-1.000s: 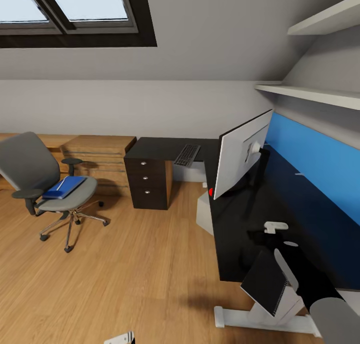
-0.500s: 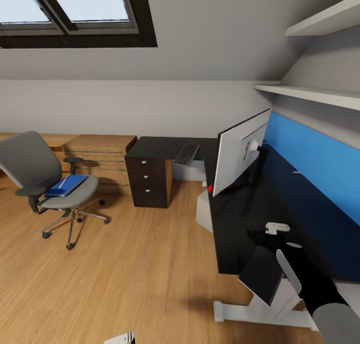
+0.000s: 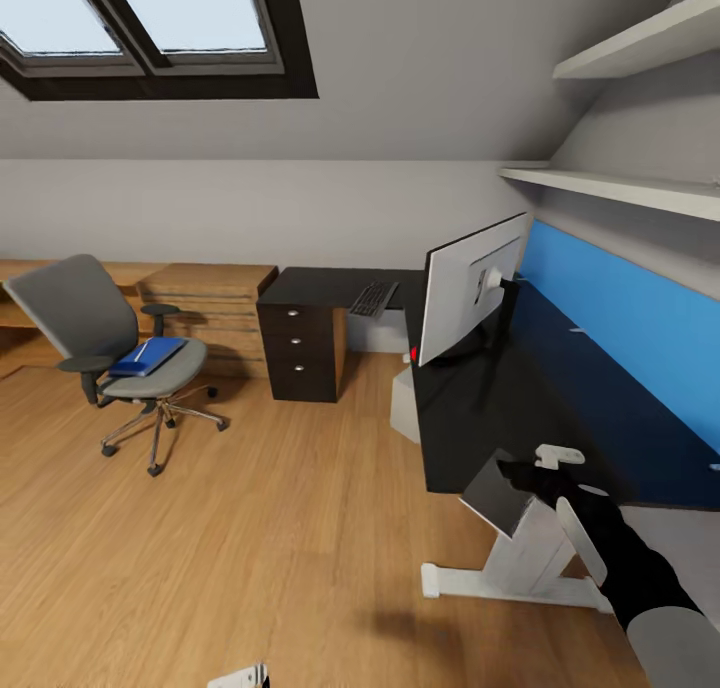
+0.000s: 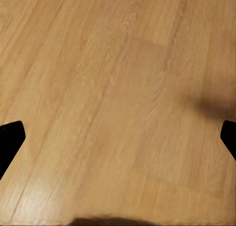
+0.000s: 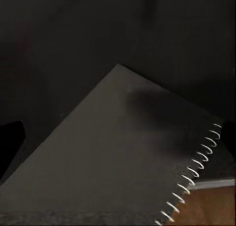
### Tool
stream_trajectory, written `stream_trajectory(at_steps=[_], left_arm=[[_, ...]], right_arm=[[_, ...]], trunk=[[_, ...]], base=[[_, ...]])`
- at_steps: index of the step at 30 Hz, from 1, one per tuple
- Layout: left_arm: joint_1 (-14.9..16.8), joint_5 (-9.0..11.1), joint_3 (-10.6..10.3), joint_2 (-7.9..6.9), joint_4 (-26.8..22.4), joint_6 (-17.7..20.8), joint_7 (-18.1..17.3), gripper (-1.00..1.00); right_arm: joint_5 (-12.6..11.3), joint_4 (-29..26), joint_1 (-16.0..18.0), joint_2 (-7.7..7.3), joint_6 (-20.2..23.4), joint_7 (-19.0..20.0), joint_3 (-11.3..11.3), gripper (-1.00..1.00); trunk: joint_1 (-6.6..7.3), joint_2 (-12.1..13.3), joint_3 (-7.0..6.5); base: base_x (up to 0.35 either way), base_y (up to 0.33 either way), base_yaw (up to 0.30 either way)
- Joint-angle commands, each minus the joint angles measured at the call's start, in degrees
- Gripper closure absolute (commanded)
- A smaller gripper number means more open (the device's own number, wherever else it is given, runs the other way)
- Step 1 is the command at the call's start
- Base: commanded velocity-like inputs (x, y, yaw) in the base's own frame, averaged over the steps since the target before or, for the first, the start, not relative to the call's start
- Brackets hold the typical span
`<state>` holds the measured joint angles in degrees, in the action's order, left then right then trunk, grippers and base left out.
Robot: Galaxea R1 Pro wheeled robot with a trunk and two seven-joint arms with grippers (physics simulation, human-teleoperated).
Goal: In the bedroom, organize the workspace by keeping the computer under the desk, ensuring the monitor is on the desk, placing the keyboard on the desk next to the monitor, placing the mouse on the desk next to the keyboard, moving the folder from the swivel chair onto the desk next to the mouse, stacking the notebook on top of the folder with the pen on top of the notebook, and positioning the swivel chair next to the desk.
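My right gripper [image 3: 520, 478] is open above the dark grey spiral notebook [image 3: 495, 493], which lies jutting out over the front edge of the black desk [image 3: 470, 418]. In the right wrist view the notebook [image 5: 123, 157] lies below the fingers on the desk top. The monitor [image 3: 468, 288] stands on the desk with its white back towards me. The keyboard [image 3: 372, 298] lies on the far wing. The grey computer [image 3: 404, 406] sits under the desk. At the left, the swivel chair [image 3: 80, 318] carries the blue folder [image 3: 150, 356] with a thin white pen [image 3: 141, 350] on it. My left gripper [image 4: 118, 140] hangs open over bare floor. The mouse is out of view.
A black three-drawer unit [image 3: 300, 353] stands under the desk's far wing, with low wooden shelving [image 3: 205, 298] beside it along the wall. White shelves [image 3: 620, 188] hang above the blue back panel [image 3: 630, 318]. Open wood floor [image 3: 250, 528] lies between the chair and the desk.
The whole view has shifted, so the camera has moved. The notebook has stayed where it lay on the desk's front edge.
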<state>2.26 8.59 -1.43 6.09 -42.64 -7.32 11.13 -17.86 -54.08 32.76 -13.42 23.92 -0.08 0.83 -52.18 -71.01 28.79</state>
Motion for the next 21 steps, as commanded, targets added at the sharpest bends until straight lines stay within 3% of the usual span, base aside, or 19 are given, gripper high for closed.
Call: stream_trajectory(at_steps=[1,14,16,18,21], left_arm=[[0.03,0.60,-0.15,-0.02,0.01,-0.23,0.21,-1.00],[0.03,0.63,-0.15,-0.02,0.01,-0.23,0.21,-1.00],[0.03,0.63,-0.15,-0.03,0.01,-0.23,0.21,-1.00],[0.03,0.63,-0.15,-0.03,0.01,-0.23,0.21,-1.00],[0.03,0.63,-0.15,-0.03,0.01,-0.23,0.21,-1.00]], right_arm=[[-0.22,-0.06,0.01,-0.02,0.23,-0.01,0.04,-1.00],[-1.15,0.00,0.02,0.21,0.06,-0.07,-0.81,-1.00],[-2.66,0.01,0.02,0.19,0.13,-0.09,-1.24,-1.00],[-6.00,0.07,0.03,0.07,0.18,-0.09,-1.55,-1.00],[-7.74,0.13,0.03,-0.02,0.21,-0.09,-1.67,-1.00]], trunk=[[0.04,-0.04,0.06],[0.04,-0.04,0.06],[0.04,-0.04,0.06],[0.04,-0.04,0.06],[0.04,-0.04,0.06]], base=[[-0.338,0.000,0.000],[-0.338,0.000,0.000],[-0.338,0.000,0.000],[-0.338,0.000,0.000],[-0.337,0.000,0.000]])
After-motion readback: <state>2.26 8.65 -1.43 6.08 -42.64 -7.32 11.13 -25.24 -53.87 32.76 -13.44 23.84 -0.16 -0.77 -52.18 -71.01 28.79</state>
